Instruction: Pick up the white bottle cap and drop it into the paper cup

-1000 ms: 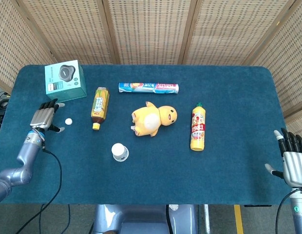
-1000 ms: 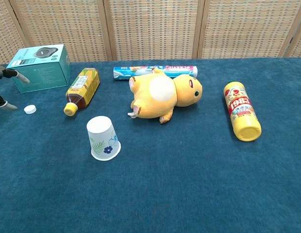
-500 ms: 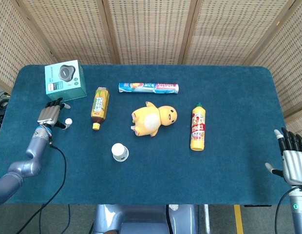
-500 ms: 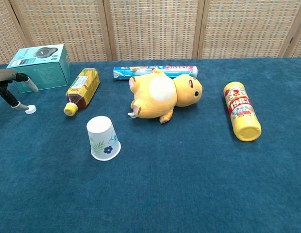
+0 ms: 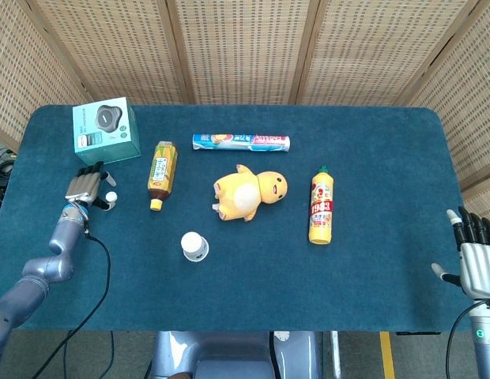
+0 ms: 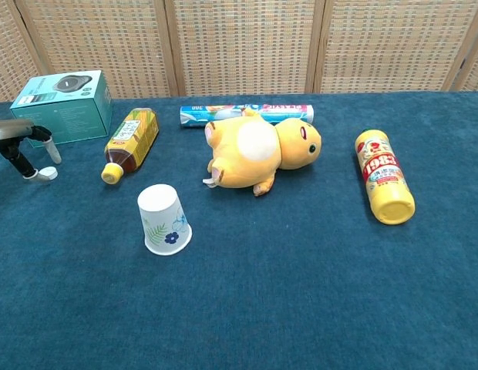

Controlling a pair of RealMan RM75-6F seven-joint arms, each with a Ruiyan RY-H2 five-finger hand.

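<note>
The left hand (image 5: 87,188) sits over the cap (image 6: 46,173) near the table's (image 5: 371,284) left edge, just in front of the teal box (image 5: 107,130). In the chest view its fingers (image 6: 25,166) reach down around the cap, one touching it on the left and another standing just behind it; whether they actually pinch it I cannot tell, and the cap looks to rest on the cloth. The cup (image 6: 165,220) stands mouth down, well apart from the cap toward the table's middle and front, with open blue cloth all around it. Between the cap and the cup lies the tea bottle (image 5: 161,174), its yellow lid pointing toward the front edge. Farther right are the plush toy (image 5: 250,193), the wrapped roll (image 5: 240,142) behind it, and the yellow bottle (image 5: 321,207). The wide strip along the front edge holds only the cup. The right hand (image 5: 474,257) hangs off the table's right front corner, fingers spread and holding nothing.
</note>
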